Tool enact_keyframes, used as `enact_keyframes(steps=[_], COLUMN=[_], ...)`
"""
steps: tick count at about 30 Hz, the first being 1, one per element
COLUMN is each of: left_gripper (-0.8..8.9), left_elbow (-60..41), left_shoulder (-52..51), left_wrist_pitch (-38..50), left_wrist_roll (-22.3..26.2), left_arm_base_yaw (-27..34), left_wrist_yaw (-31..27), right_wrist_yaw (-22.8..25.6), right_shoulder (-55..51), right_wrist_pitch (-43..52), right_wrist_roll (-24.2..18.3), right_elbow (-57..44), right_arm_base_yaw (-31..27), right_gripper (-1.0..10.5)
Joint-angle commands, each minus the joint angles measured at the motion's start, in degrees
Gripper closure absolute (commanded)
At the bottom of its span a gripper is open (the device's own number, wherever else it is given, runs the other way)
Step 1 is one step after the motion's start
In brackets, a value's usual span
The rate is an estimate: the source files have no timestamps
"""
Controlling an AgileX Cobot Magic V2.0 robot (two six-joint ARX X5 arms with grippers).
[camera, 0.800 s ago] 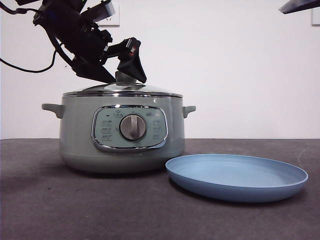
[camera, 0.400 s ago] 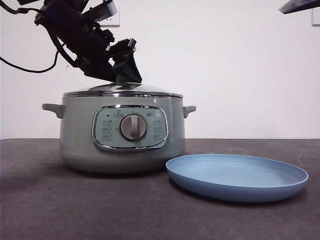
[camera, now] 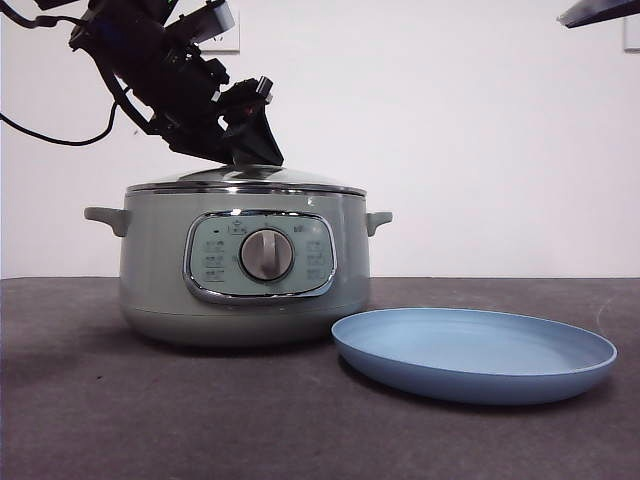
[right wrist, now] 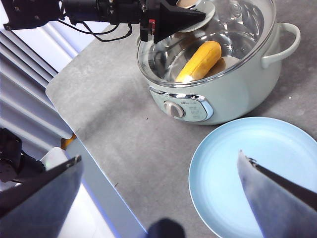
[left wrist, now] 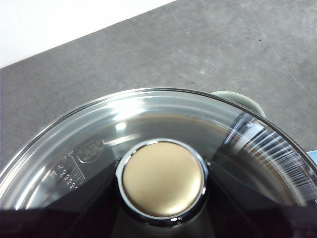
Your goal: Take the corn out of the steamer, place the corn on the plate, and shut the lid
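The sage-green steamer (camera: 245, 265) stands left of centre with the glass lid (camera: 250, 178) resting on it. My left gripper (camera: 246, 152) reaches down from the upper left and is shut on the lid's knob (left wrist: 161, 178). Through the glass, the yellow corn (right wrist: 200, 60) lies inside the steamer (right wrist: 225, 94). The light-blue plate (camera: 473, 350) sits empty to the steamer's right, close to its base. My right gripper (right wrist: 159, 156) hovers high above the plate (right wrist: 257, 173), open and holding nothing. In the front view that arm shows only as a dark tip (camera: 600, 10) in the top right corner.
A dark grey table (camera: 120, 420) carries everything, with a white wall behind. A black cable (camera: 40, 135) hangs from the left arm. The right wrist view shows the table's edge (right wrist: 84, 148) on the steamer's dial side.
My left gripper's jaws, spread on either side of the lid's knob a second ago, have shut on it. Lid, steamer and plate have not moved.
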Motion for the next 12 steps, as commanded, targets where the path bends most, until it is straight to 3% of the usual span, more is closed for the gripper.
enact_keyframes(steps=[1, 12], left_gripper=[8.22, 8.22], left_elbow=[0.07, 7.76], left_shoulder=[-0.72, -2.40], left_wrist_pitch=[0.17, -4.85], left_wrist_roll=[-2.08, -4.46], left_arm_base_yaw=[-0.04, -0.07], left_wrist_yaw=[-0.15, 1.77], right_wrist_yaw=[0.04, 0.07], right_shoulder=[0.07, 0.07], right_wrist_pitch=[0.22, 0.22], right_wrist_roll=[-0.26, -0.24], right_elbow=[0.13, 0.13], right_arm_base_yaw=[0.09, 0.09], right_gripper=[3.2, 3.2])
